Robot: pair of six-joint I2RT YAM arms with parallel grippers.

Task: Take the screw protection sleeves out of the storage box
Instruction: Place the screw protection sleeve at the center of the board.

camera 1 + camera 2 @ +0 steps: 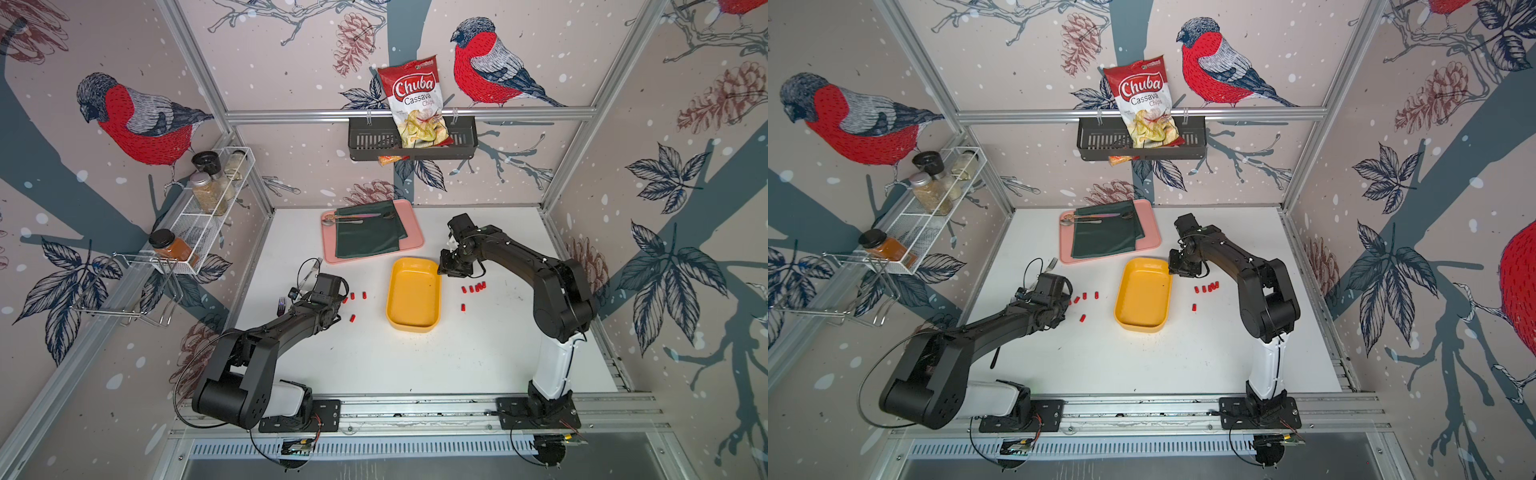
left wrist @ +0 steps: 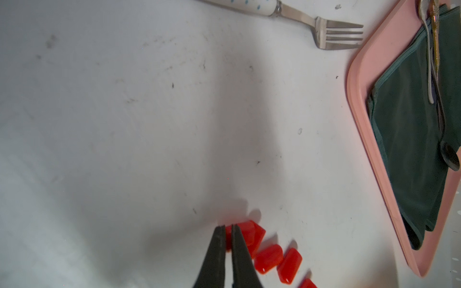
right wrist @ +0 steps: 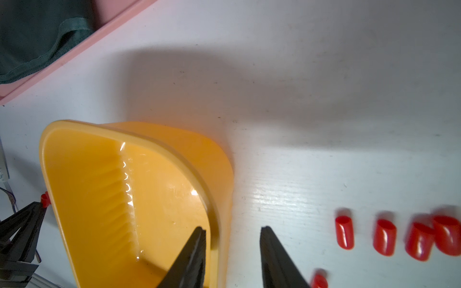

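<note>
Storage box (image 1: 413, 295) looks empty in both top views, sitting mid-counter (image 1: 374, 365) w/ nothing red inside. The screw protection sleeves (image 1: 473, 287) lie on the counter in two lots: one just R of the box, the other on the L by my L arm. My left gripper (image 2: 228, 228) is nearly closed, holding nothing at its tips, low over the L lot. My right gripper (image 3: 233, 228) is part open astride the box's far corner wall, one finger inside and one outside, gripping nothing afaict. I reckon the task is far from done: the sleeves are still out on the counter.
</note>
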